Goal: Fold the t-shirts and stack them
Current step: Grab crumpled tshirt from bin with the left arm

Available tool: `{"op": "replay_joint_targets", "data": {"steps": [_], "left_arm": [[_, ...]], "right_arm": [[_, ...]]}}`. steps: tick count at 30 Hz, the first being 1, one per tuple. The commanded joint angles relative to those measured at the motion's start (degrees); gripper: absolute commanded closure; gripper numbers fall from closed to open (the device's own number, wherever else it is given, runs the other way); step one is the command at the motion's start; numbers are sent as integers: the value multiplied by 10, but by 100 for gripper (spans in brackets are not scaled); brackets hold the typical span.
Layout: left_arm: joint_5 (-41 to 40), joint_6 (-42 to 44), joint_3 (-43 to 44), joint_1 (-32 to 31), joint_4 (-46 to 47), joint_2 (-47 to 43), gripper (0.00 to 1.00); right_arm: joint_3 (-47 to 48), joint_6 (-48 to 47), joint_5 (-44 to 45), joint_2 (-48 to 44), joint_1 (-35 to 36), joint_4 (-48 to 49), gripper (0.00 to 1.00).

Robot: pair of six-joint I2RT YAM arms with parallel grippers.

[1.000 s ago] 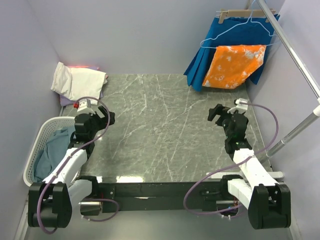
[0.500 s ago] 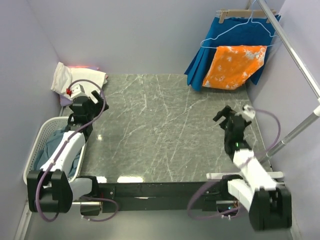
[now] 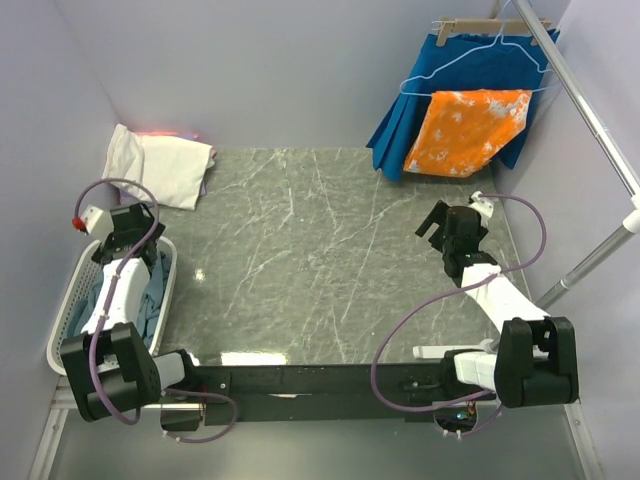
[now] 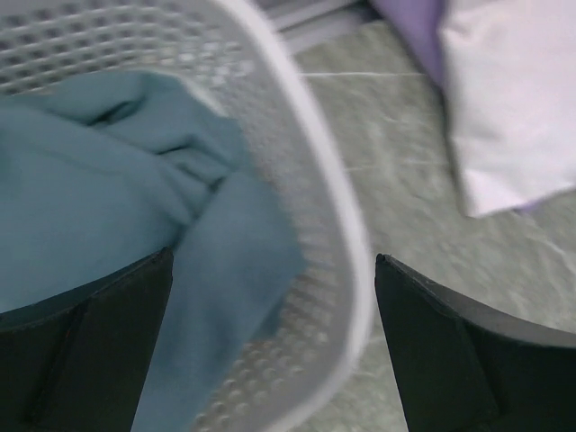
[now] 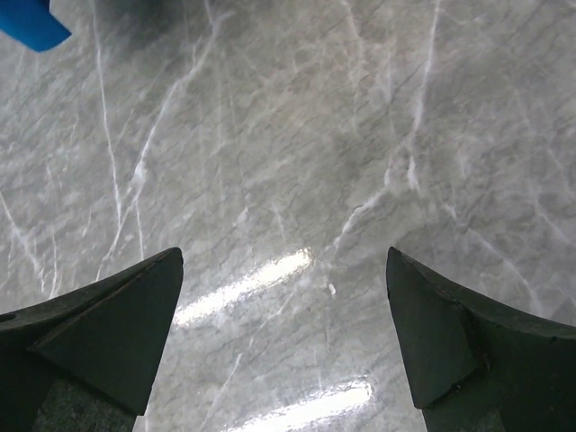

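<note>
A dusty blue-grey t-shirt (image 3: pixel 150 295) lies crumpled in the white laundry basket (image 3: pixel 62 310) at the table's left. In the left wrist view the shirt (image 4: pixel 108 180) fills the basket under its rim (image 4: pixel 337 207). A cream-white folded t-shirt (image 3: pixel 160 165) lies at the far left corner on a lavender one (image 3: pixel 204 183); both show in the left wrist view, cream-white (image 4: pixel 513 99) and lavender (image 4: pixel 414 27). My left gripper (image 3: pixel 130 228) hangs open and empty over the basket's far rim (image 4: pixel 273 261). My right gripper (image 3: pixel 435 225) is open and empty above bare marble (image 5: pixel 283 256).
A royal-blue pleated garment (image 3: pixel 450 70) and an orange-and-white blotched cloth (image 3: pixel 470 130) hang at the back right beside a slanted metal rail (image 3: pixel 590 110). A corner of the blue garment (image 5: pixel 27 22) shows in the right wrist view. Grey marble table (image 3: pixel 320 250).
My left arm swung left from the table's edge to above the basket. My right gripper shifted slightly and stays open over the table's right side.
</note>
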Motion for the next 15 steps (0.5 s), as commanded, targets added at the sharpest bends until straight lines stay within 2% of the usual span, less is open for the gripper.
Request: {"op": "replay_joint_targets", "data": {"steps": [1, 5, 9, 12, 13, 15], "left_arm": [[-102, -50, -18, 13, -58, -10, 1], [-127, -68, -31, 40, -81, 34, 1], [-116, -71, -55, 55, -56, 82, 1], [-100, -62, -51, 61, -41, 112, 14], [-96, -58, -49, 62, -40, 117, 30], [-92, -57, -48, 62, -34, 131, 43]], "right_arm": [[22, -1, -29, 18, 3, 7, 0], [32, 3, -53, 46, 3, 11, 0], [40, 5, -61, 66, 4, 5, 0], [44, 4, -59, 68, 4, 0, 0], [43, 3, -58, 67, 5, 0, 0], [42, 3, -56, 66, 5, -1, 0]]}}
